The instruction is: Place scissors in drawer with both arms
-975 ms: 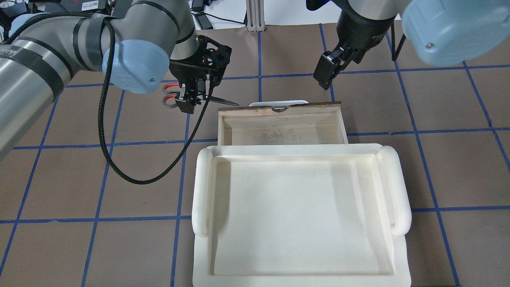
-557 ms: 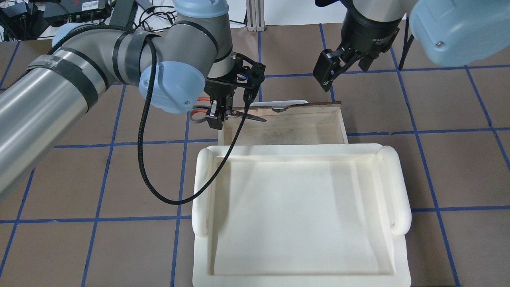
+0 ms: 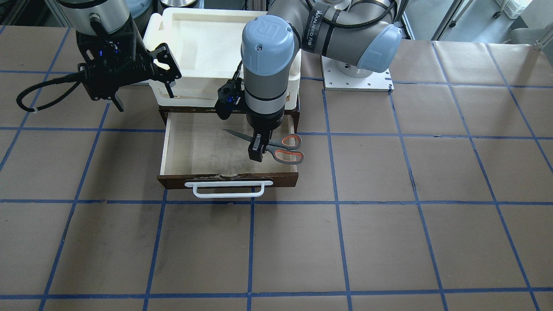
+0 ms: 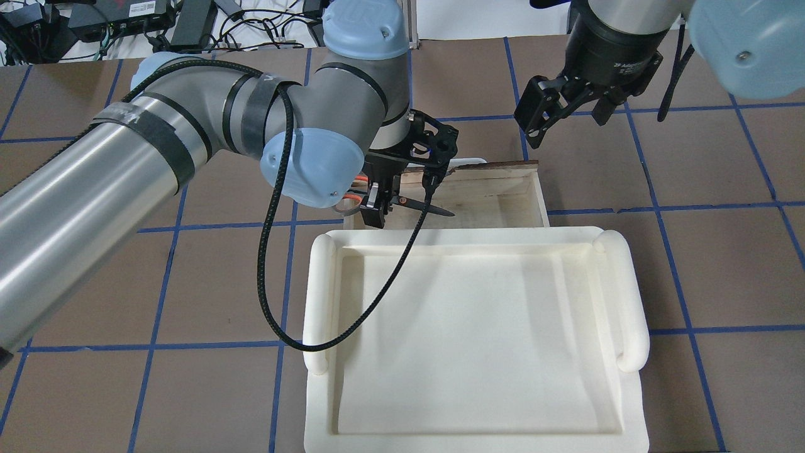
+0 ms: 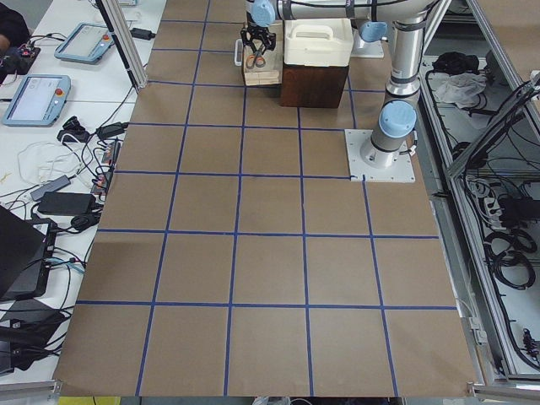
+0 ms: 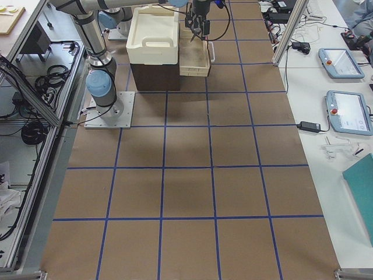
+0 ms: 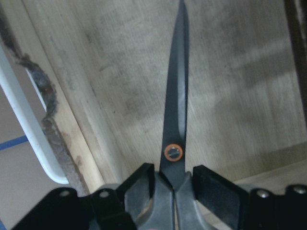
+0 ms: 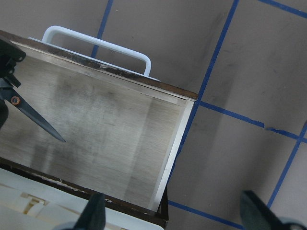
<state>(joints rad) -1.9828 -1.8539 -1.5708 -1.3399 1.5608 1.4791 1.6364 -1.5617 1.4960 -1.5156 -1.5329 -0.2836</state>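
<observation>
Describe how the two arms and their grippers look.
Left arm: silver-grey tube, light blue joint caps, black straps, ribbed black cable. Right arm: same colours, white lettering on its black wrist. Left gripper and right gripper: black, two-fingered.

The scissors (image 3: 276,149) — closed, grey with orange-lined loops — are held over the open drawer (image 3: 285,178), loops above its side edge.
</observation>
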